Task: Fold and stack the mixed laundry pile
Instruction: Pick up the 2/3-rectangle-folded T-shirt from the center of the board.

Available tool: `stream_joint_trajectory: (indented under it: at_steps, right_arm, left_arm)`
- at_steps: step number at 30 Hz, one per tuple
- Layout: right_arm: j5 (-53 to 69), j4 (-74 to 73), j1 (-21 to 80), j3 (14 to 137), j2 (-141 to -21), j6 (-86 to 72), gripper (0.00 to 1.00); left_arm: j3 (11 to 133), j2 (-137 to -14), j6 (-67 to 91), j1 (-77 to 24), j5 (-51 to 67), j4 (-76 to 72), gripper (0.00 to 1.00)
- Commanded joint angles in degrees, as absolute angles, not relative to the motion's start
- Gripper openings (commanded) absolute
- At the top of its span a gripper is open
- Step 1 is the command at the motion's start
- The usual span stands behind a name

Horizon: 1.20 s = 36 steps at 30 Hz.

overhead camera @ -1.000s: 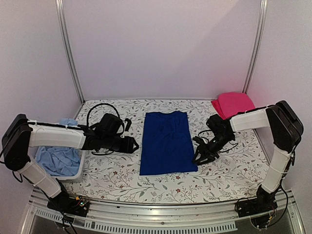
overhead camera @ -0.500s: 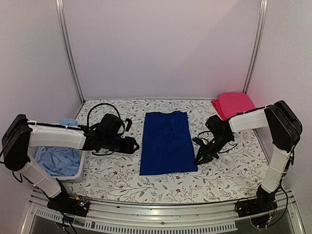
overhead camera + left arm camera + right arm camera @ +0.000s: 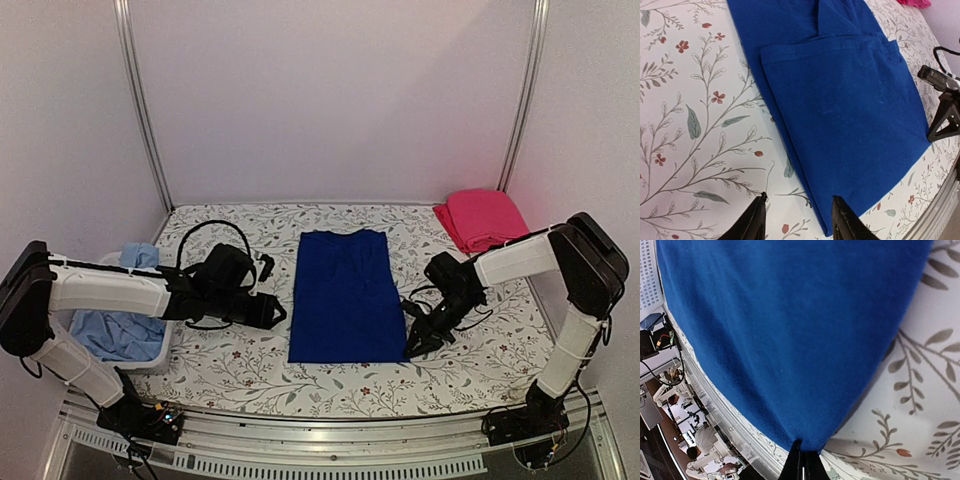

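A royal-blue shirt (image 3: 345, 295), folded into a long strip, lies in the middle of the floral table cover (image 3: 240, 365). My right gripper (image 3: 411, 344) is at its near right corner, jaws shut on the corner's edge (image 3: 805, 442); the right gripper (image 3: 802, 466) shows only thin closed tips. My left gripper (image 3: 274, 311) sits low at the shirt's near left edge. In the left wrist view the left gripper (image 3: 799, 220) is open, one fingertip (image 3: 756, 218) over the cover, the other over the blue shirt (image 3: 840, 110).
A folded red-pink garment (image 3: 482, 218) lies at the back right corner. A white basket (image 3: 152, 354) at the left edge holds a light-blue shirt (image 3: 115, 330). The table's metal front rail runs in front of the shirt's near edge.
My right gripper slid toward the shirt's near right corner and shut on it. My left gripper moved nearer along the shirt's left edge, its jaws slightly narrower.
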<state>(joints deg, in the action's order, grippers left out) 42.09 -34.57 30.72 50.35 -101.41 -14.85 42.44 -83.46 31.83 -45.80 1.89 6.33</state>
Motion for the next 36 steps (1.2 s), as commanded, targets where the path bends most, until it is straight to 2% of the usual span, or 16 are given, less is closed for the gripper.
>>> stream_joint_trajectory:
  at_steps: [1,4,8,13,20,28,33,36]
  right_arm:
    - [40.1,-33.4,31.0,52.2,-103.9,-15.2,0.08]
    - [38.8,-35.1,30.9,52.7,-102.5,-15.5,0.25]
    - [38.1,-36.1,30.9,50.8,-99.0,-16.4,0.38]
    - [39.0,-34.1,31.0,46.9,-97.5,-18.7,0.42]
    - [39.5,-29.9,30.9,44.6,-98.8,-20.1,0.42]
    - [41.0,-26.0,31.0,43.4,-103.0,-19.9,0.34]
    - [41.6,-25.9,31.0,43.7,-103.4,-19.0,0.22]
    - [41.7,-26.9,31.0,44.2,-103.5,-18.0,0.11]
  left_arm:
    - [39.4,-82.1,33.7,-49.8,6.0,5.1,0.42]
    - [36.4,-81.1,37.3,-51.9,9.3,2.8,0.4]
    - [32.6,-79.5,43.8,-53.4,11.7,-2.3,0.38]
    - [31.1,-81.2,48.5,-54.6,13.4,-4.8,0.37]
    - [29.9,-84.6,52.0,-55.2,14.6,-8.2,0.36]
    - [32.4,-90.3,51.0,-55.4,15.3,-7.4,0.33]
    - [33.2,-91.8,49.5,-55.5,15.5,-7.8,0.2]
    - [33.4,-91.7,48.8,-55.9,16.3,-7.9,0.01]
